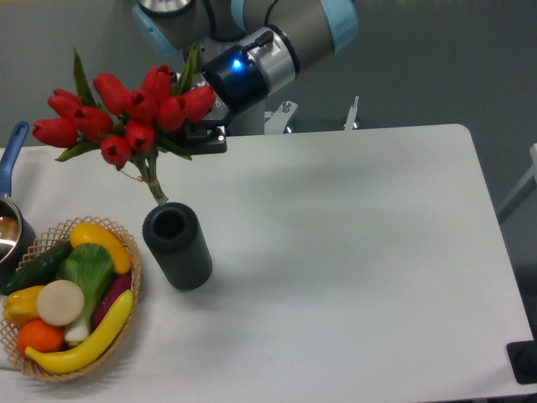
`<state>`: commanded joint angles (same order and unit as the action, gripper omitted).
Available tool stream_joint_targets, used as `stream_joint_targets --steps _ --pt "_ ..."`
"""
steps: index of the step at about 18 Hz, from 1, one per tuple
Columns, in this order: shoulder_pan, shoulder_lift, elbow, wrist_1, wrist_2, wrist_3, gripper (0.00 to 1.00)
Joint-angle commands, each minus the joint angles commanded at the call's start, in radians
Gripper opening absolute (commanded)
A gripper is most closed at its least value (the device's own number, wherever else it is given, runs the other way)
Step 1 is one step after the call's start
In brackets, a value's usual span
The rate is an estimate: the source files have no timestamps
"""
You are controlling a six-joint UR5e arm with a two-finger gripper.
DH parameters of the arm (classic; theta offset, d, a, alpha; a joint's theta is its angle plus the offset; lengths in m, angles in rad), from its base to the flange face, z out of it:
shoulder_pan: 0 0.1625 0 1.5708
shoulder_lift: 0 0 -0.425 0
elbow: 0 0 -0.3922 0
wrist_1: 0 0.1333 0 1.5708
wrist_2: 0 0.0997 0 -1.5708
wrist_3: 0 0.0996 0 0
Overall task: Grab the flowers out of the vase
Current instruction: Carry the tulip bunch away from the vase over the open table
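Observation:
The flowers point(126, 113), a bunch of red tulip buds with green leaves and stems, hang in the air at the upper left. Their stem ends sit just above and behind the rim of the vase point(177, 247), clear of its mouth. The vase is a dark grey cylinder standing upright on the white table, its round mouth open and empty. My gripper point(197, 134) comes in from the upper right and is shut on the flowers just below the buds; the fingers are partly hidden by the blooms.
A woven basket point(126, 252) of fruit and vegetables sits at the front left, close beside the vase. A blue-handled pot point(10, 210) stands at the left edge. The table's right edge lies far right.

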<state>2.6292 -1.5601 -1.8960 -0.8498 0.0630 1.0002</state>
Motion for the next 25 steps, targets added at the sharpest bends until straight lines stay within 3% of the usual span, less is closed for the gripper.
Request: stream_joint_targets --steps 7,13,17,21,25 --pt "0.124 -0.009 0.052 0.011 0.037 0.012 0.00" --pt "0.161 -0.012 0.112 0.008 0.412 0.063 0.00" --pt "0.164 -0.015 0.101 0.002 0.640 0.090 0.00" --pt "0.163 -0.049 0.107 -0.005 0.854 0.135 0.00" --pt "0.163 -0.106 0.152 -0.027 1.007 0.219 0.00"
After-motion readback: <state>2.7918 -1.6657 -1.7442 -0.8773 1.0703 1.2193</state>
